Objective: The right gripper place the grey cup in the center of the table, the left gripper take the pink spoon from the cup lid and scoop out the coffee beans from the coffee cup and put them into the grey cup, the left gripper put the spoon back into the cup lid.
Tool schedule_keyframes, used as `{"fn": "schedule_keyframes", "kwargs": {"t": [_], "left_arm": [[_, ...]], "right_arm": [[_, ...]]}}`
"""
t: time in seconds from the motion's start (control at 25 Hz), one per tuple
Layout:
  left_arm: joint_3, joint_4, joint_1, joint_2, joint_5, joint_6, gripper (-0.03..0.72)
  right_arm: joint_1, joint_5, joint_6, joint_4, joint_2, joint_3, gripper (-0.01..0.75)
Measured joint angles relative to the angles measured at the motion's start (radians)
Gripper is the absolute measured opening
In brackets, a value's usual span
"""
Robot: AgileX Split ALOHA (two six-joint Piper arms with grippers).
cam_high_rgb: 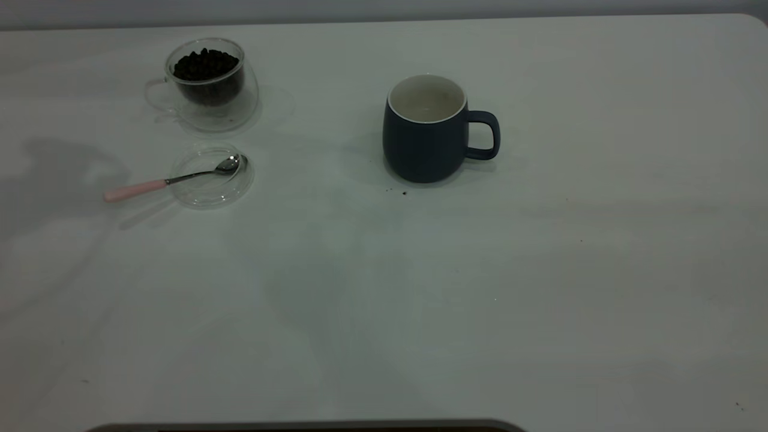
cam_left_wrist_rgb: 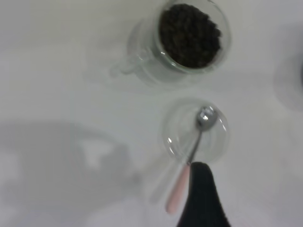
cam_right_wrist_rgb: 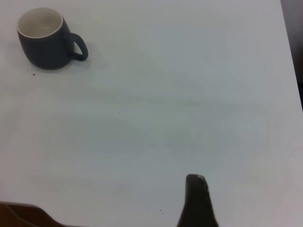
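Observation:
The grey cup (cam_high_rgb: 426,141) stands upright near the middle of the table (cam_high_rgb: 384,300), handle to the right, its cream inside bare; it also shows in the right wrist view (cam_right_wrist_rgb: 45,40). The coffee cup (cam_high_rgb: 206,81) with coffee beans (cam_high_rgb: 206,64) stands at the far left. In front of it lies the cup lid (cam_high_rgb: 210,180) with the pink spoon (cam_high_rgb: 135,191), bowl in the lid and handle sticking out left. My left gripper (cam_left_wrist_rgb: 201,198) hangs high up. My right gripper (cam_right_wrist_rgb: 196,198) hangs over bare table, far from the grey cup.
A few dark specks (cam_high_rgb: 403,193) lie in front of the grey cup. Neither arm shows in the exterior view; a shadow (cam_high_rgb: 60,174) falls on the table left of the lid. The table's right edge (cam_right_wrist_rgb: 291,71) shows in the right wrist view.

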Motion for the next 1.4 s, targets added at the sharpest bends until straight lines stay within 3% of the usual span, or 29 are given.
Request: {"fn": "schedule_keyframes", "kwargs": {"t": [0.16,0.36,0.68,1.0,1.4], "left_arm": [[0.002,0.224,-0.089,-0.142,0.064,-0.254,0.587],[0.002,0.397,-0.188,-0.291,0.204,-0.485,0.587],[0.002,0.462,-0.201,-0.399,0.517,-0.680,0.587],[0.075,0.462,-0.201,-0.497,0.526,-0.795,0.587],[0.409,0.471,-0.201,-1.030,0.523,-0.687,0.587]], "right_arm": [[0.000,0.000,0.000,0.000,0.000,0.000,0.591],[0.000,0.000,0.000,0.000,0.000,0.000,0.591],[0.000,0.000,0.000,0.000,0.000,0.000,0.591],[0.000,0.000,0.000,0.000,0.000,0.000,0.591],[0.000,0.000,0.000,0.000,0.000,0.000,0.591]]}}
